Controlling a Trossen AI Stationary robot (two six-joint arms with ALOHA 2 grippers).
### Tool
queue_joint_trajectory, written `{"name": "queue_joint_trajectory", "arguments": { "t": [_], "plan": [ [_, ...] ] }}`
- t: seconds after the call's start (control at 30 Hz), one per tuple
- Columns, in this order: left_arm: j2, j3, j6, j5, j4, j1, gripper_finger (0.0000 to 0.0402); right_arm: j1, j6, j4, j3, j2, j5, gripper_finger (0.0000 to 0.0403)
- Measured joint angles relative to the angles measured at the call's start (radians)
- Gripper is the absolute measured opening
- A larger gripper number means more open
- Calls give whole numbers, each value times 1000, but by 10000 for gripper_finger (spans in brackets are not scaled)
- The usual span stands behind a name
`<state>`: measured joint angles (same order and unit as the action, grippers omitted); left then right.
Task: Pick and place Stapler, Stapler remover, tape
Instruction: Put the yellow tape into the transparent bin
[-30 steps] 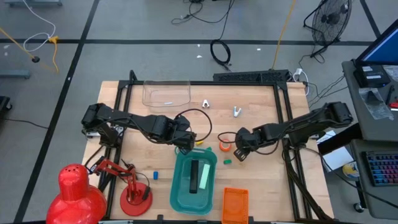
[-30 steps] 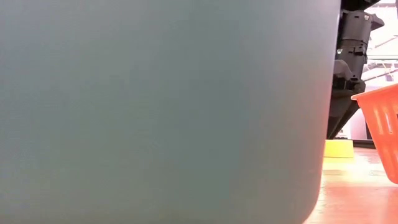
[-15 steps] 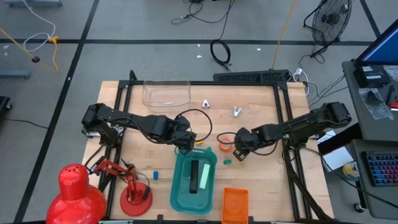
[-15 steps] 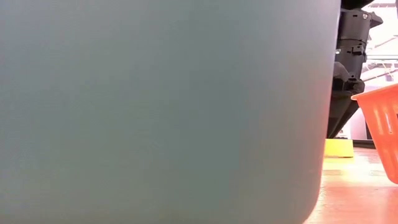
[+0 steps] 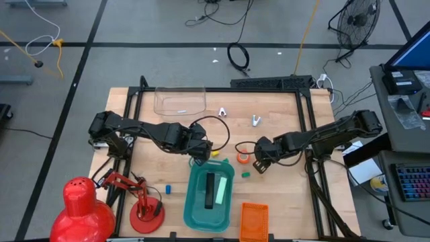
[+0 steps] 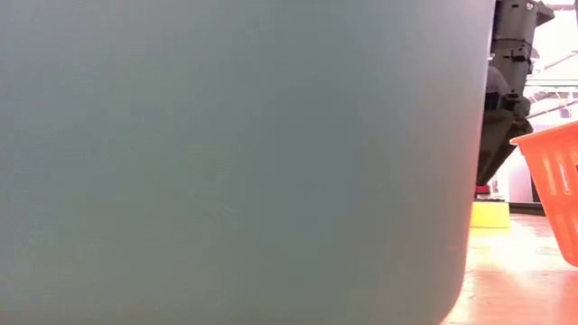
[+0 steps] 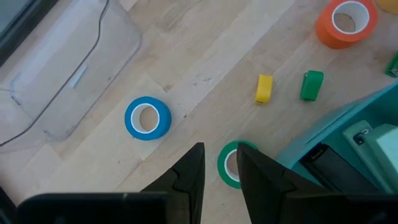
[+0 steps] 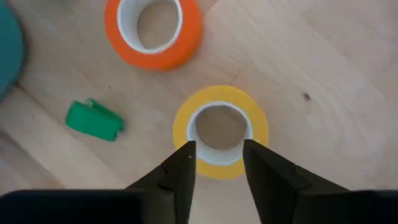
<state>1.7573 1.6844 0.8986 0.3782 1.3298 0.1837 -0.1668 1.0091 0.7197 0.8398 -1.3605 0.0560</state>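
Observation:
The yellow tape [image 8: 221, 127] lies flat on the wood, and my right gripper [image 8: 219, 152] hangs open just above its near rim, touching nothing. The orange tape [image 8: 153, 31] lies flat beyond it. My left gripper [image 7: 221, 158] is open by a narrow gap, high over the green tape [image 7: 229, 167], which lies flat beside the teal bin [image 7: 336, 124]. The blue tape [image 7: 147, 118] lies farther off. In the bin [image 5: 191, 202] lie a long black thing and a pale green one [image 5: 213, 191], one of them seemingly the stapler. I cannot make out the stapler remover.
Small green [image 8: 94, 120], yellow [image 7: 264, 88] and blue [image 5: 168, 189] blocks lie loose on the table. An orange basket [image 5: 254, 220] stands at the near edge, right of the bin. A clear container [image 5: 180, 101] stands at the far edge and a red lamp [image 5: 87, 208] at the near left.
My right gripper has risen a little, straight up off the yellow tape, which stays flat on the table. My left gripper has kept still.

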Motion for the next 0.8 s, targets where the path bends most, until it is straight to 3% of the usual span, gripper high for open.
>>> {"name": "queue_joint_trajectory", "arguments": {
  "t": [0.17,0.43,0.63,0.8],
  "plan": [
    [0,0,0,0,0,2,97,27,-7,18,-15,-2,51,188],
    [0,0,-7,-1,0,2,97,46,14,-82,-124,-2,-32,247],
    [0,0,-20,-3,0,2,97,46,38,-193,-190,1,-35,232],
    [0,0,-26,-4,0,2,97,46,88,-188,-192,2,-30,166]
  ]
}}
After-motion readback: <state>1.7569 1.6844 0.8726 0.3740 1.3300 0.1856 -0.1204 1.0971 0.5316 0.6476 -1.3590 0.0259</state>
